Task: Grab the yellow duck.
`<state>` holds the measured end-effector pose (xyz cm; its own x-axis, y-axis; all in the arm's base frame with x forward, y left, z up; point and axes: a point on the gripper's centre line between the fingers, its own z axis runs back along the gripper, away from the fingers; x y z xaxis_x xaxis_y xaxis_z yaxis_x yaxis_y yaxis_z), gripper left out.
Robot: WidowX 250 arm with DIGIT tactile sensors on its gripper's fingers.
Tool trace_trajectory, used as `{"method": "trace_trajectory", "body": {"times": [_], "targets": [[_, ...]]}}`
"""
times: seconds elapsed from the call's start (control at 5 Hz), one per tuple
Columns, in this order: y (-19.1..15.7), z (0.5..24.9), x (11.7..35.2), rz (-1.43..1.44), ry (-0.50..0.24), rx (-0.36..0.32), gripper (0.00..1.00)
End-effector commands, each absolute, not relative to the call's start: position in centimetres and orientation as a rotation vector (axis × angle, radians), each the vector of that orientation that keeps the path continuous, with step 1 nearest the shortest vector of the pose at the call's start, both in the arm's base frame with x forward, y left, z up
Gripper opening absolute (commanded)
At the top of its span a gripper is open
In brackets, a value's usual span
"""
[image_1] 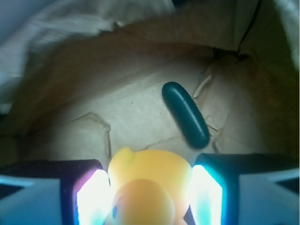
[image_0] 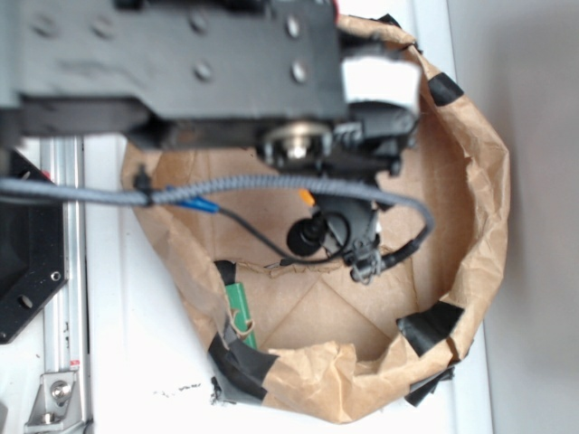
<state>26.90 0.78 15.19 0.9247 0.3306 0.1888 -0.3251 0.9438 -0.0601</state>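
Yellow duck [image_1: 149,185] sits clamped (both pads touching) in tool [image_1: 149,197].

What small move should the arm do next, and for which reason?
Probably keep the fingers closed and lift. In the wrist view the yellow duck sits between both, filling the gap, while the dark green capsule lies apart on the paper bag floor, so nothing else should get caught.

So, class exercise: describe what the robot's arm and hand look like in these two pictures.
The arm is black, boxy metal with round screw heads. A grey braided cable runs across it, along with thinner black wires. In the wrist view the hand has two dark fingers whose inner pads glow white, tinged cyan and pink.
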Motion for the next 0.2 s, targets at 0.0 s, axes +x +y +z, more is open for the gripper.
{"method": "trace_trajectory", "body": {"times": [0.0], "targets": [[2.15, 15.5, 28.45, 0.357, -0.228, -0.057, 0.0]]}}
